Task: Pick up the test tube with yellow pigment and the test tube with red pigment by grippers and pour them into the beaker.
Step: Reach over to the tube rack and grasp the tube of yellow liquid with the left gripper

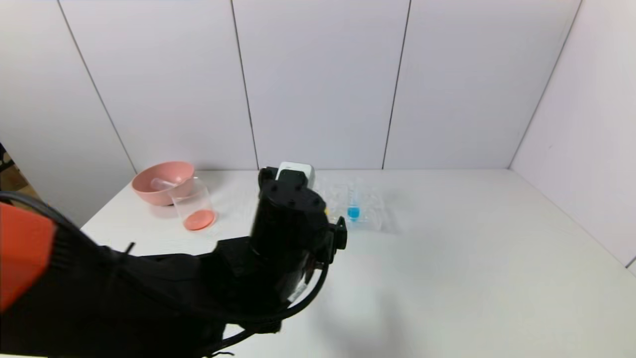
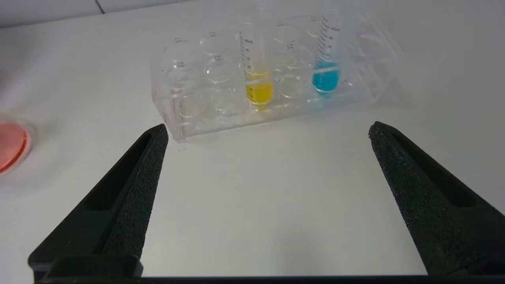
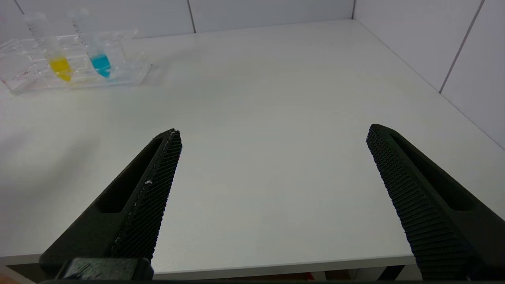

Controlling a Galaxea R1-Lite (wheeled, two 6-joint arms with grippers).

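Test tube with yellow pigment (image 2: 255, 67): a slim clear tube with printed graduations; it stood upright in the clear rack (image 2: 205, 102), yellow liquid filling its rounded lower end. The left arm hid it almost wholly in the head view.
Pink bowl (image 1: 149, 191): far left of the tabletop (image 1: 472, 258), near the back wall; a clear tube (image 1: 164, 184) lay tilted inside it. Whether that was the test tube with red pigment could not be told.
Beaker (image 1: 194, 204): clear and thin-walled, just beside the bowl on its right, with a shallow layer of red-orange liquid at its bottom.
Left gripper (image 2: 268, 132): well above the tabletop, short of the rack and facing it; the jaws stood wide apart with nothing between them. Both black fingers (image 2: 134, 197) had rough pads. The rack's near edge lay just beyond the fingertips, and the yellow tube stood roughly in line with the gap.
Rack: clear plastic with rows of round holes, near the middle of the tabletop, most holes unfilled.
Blue-liquid tube (image 1: 354, 201): upright in the same rack, to the right of the yellow tube, a vacant hole between them.
Right gripper (image 3: 272, 132): near the tabletop's front edge, well apart from the rack; the jaws were spread wide and held nothing.
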